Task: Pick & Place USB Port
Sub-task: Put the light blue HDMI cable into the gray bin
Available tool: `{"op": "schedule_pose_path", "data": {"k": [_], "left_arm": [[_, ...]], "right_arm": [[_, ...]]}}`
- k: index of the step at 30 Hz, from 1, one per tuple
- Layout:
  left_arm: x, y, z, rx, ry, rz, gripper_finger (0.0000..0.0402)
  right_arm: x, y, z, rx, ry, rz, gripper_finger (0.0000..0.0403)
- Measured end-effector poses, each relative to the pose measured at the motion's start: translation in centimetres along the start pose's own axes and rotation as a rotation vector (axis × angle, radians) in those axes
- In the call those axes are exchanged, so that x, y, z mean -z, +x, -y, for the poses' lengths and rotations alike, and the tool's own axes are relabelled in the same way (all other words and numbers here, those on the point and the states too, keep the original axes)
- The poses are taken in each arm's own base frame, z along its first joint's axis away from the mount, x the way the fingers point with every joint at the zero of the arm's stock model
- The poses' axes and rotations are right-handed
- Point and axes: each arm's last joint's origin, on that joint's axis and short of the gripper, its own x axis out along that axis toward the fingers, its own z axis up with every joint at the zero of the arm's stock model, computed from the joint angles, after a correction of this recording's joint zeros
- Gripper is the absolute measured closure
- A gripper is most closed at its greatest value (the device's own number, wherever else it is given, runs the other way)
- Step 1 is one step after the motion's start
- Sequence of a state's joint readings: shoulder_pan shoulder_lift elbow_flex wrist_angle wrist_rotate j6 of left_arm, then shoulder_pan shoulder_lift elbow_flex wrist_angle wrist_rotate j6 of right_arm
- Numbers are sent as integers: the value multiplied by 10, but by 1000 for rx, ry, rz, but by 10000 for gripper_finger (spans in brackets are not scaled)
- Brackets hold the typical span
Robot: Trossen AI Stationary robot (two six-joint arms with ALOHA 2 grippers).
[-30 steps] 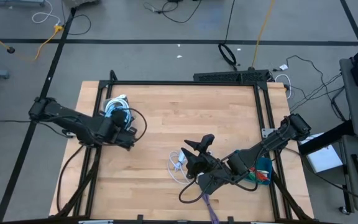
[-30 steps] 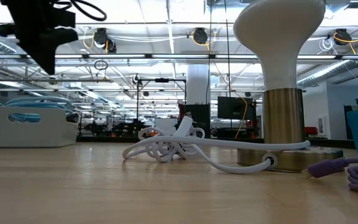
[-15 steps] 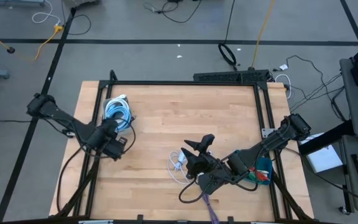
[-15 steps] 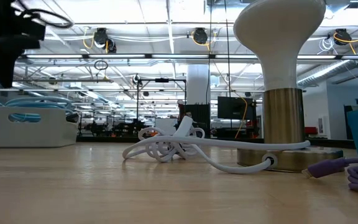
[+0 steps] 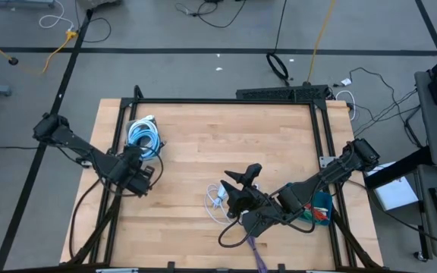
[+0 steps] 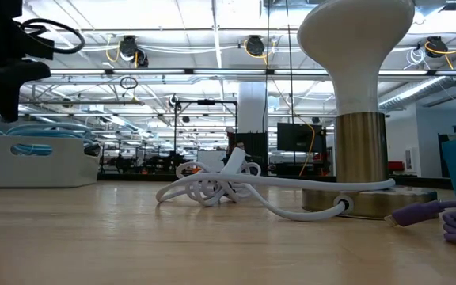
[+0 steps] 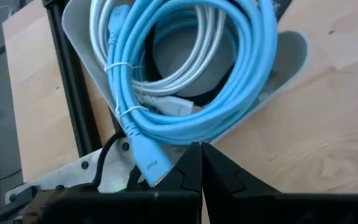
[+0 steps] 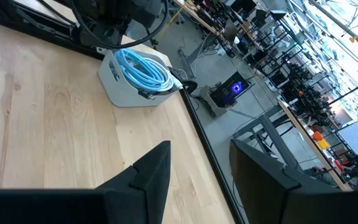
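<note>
White USB cable (image 5: 217,199) lying tangled on wooden table (image 5: 203,136), well apart from white bin (image 5: 139,130) and toward the right arm's side; in low view same tangle (image 6: 212,184) flat on the wood beside brass lamp-like base (image 6: 360,150). Not grasped by anything. Right gripper (image 5: 243,188) just beside the tangle, far from bin, fingers spread, nothing between them (image 8: 197,171). Purple cable (image 5: 255,250) past it at table edge. Bin holding coiled light-blue cable (image 7: 185,68) and a white one. Left gripper (image 5: 136,180) near bin, clenched empty, fingertips pressed together (image 7: 201,168).
</note>
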State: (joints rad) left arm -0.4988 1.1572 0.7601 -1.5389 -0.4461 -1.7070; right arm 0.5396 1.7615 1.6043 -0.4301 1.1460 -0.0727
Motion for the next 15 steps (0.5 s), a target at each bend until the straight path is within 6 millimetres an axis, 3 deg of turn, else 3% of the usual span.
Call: {"op": "schedule_pose_path", "data": {"k": [10,15], "left_arm": [[-6,7,10,-46,-46,95,402],[-10,17,26,51,-27,36,402]], "right_arm": [[0,0,-1,-43,2,4,248],[-1,0,-2,-62,7,9,248]]}}
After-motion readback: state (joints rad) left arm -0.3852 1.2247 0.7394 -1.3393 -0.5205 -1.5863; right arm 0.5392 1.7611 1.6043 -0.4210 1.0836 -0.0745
